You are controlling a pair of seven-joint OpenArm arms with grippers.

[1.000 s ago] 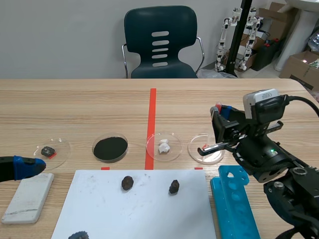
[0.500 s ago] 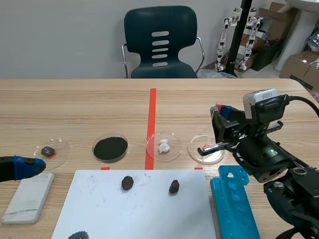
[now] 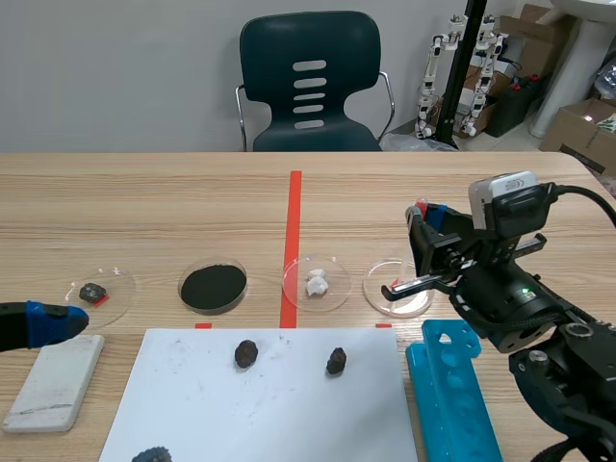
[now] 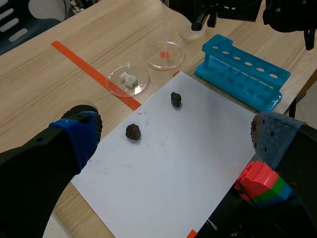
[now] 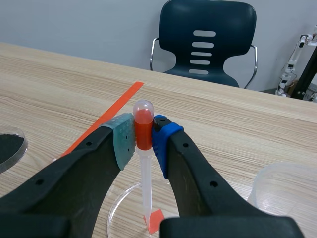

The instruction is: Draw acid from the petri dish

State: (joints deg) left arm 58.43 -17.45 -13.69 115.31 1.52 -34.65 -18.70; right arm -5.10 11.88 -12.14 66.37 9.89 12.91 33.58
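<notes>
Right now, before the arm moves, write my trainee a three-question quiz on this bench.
1. True or false: the left gripper is shut on a stone.
2. The dish nearest the long tape line holds: A black powder; B white lumps; C nothing.
3. What does the right gripper grip, and what does that thing point down at?
Key: 1 false: its fingers stand apart with nothing between them. 2 B. 3 A dropper, pinched at its red bulb, tip down over the clear petri dish.
</notes>
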